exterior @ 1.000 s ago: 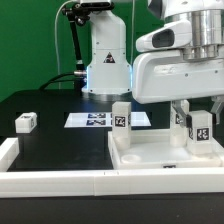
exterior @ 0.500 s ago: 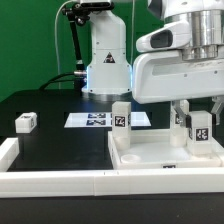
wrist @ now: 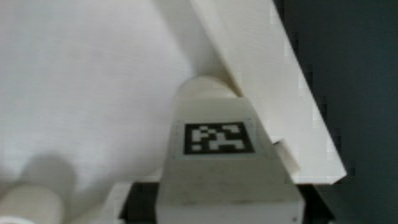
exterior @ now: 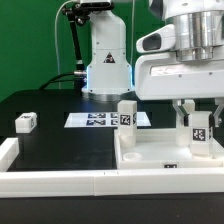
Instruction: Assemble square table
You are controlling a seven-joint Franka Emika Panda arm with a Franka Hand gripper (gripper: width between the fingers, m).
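bright even light, whites nearly blown out, faint shadows, wrist view soft, leg block [wrist: 222,112] blurred

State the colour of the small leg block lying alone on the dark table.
The leg block is white with a black-and-white tag; exterior view shows it best.

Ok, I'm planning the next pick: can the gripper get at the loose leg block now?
Probably not yet: the gripper seems closed on an upright leg on the tabletop; nothing blocks the loose leg block.

Tabletop [exterior: 160,152] flat, leg [exterior: 201,128] upright in corner.
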